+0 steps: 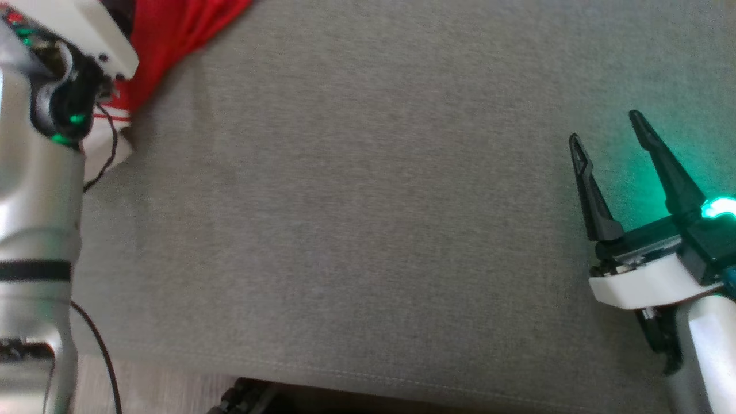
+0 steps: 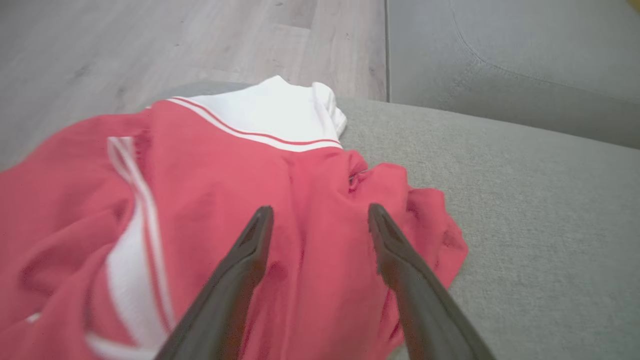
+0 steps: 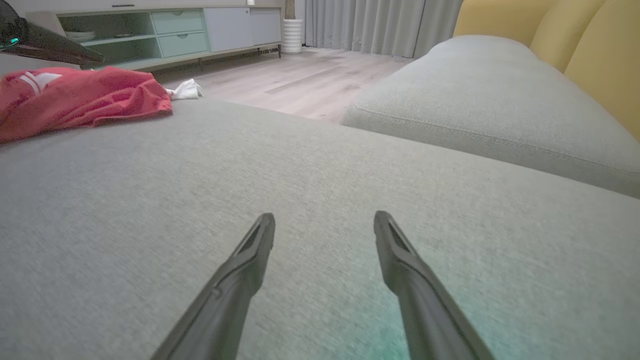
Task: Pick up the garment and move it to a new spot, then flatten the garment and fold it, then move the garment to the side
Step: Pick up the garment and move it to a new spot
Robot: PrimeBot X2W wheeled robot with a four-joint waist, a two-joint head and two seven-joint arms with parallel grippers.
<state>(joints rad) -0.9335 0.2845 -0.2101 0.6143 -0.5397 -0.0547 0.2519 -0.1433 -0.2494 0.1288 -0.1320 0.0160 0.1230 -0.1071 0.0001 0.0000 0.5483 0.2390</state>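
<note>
Red-and-white garment (image 2: pixel 200 200) crumpled at grey sofa cushion (image 1: pixel 368 230) edge, left gripper (image 2: pixel 320 209) spread wide over it, holding nothing, right gripper (image 3: pixel 325 216) wide apart, empty, over bare cushion well away

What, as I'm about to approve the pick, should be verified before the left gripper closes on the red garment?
1. Left gripper standing open: ok.
2. Left gripper over the garment: ok; contact cannot tell.
3. Right gripper open and empty: ok.
4. Bare cushion for the new spot: ok.
5. Garment wholly on the cushion: cannot tell; its white part lies at the edge.
</note>
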